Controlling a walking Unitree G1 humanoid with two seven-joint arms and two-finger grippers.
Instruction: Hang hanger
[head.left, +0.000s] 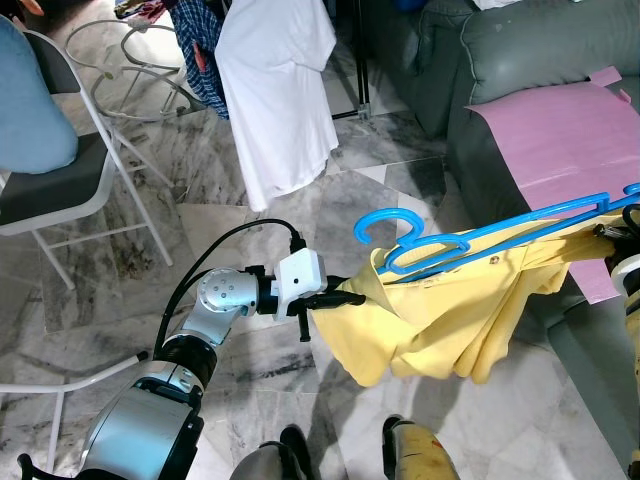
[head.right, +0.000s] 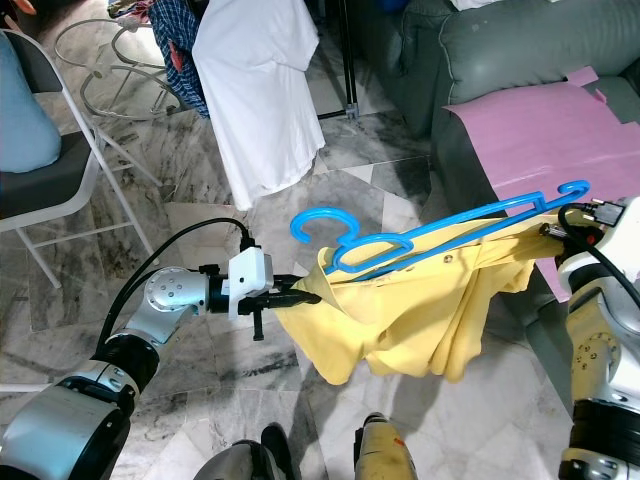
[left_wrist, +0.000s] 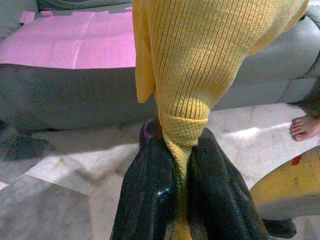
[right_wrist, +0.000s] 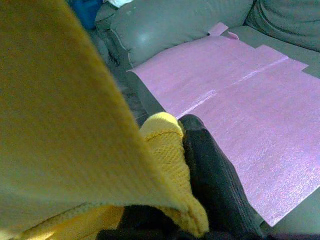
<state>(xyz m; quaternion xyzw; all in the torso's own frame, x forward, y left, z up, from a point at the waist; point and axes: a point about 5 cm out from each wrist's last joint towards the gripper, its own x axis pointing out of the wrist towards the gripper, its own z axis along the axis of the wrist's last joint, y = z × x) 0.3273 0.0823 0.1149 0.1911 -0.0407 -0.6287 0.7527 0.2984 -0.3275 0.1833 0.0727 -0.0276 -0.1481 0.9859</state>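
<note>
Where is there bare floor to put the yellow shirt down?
Bare marble lies between the white shirt and the left gripper, and beside the chair. It is crowded by the sofa, where the pink sheet lies.

The silver left arm reaches forward and inward, its left gripper (head.left: 345, 298) pinched tight on a fold of yellow knitted shirt (head.left: 450, 320). The right gripper (right_wrist: 175, 165) at far right clamps the same cloth.
</note>
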